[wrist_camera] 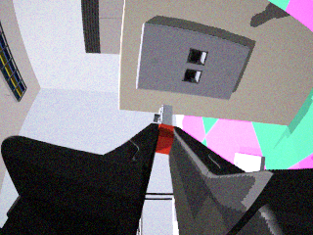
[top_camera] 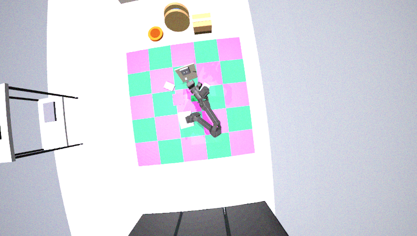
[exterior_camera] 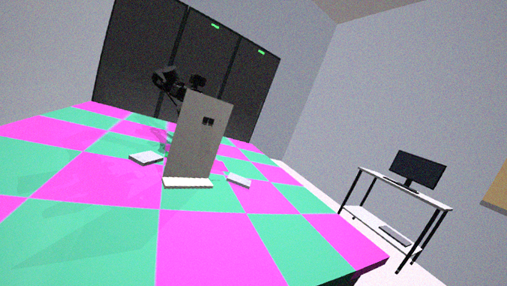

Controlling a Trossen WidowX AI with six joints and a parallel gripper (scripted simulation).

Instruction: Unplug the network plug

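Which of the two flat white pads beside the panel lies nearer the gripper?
The pad right beside the gripper, on the arm's side of the upright panel; the other pad lies apart, across the panel's base.

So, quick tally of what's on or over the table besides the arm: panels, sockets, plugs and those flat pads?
Panel: 1
Sockets: 2
Plug, red, gripped in the claw: 1
Pads, flat and pale, either side of the panel: 2
Total: 6
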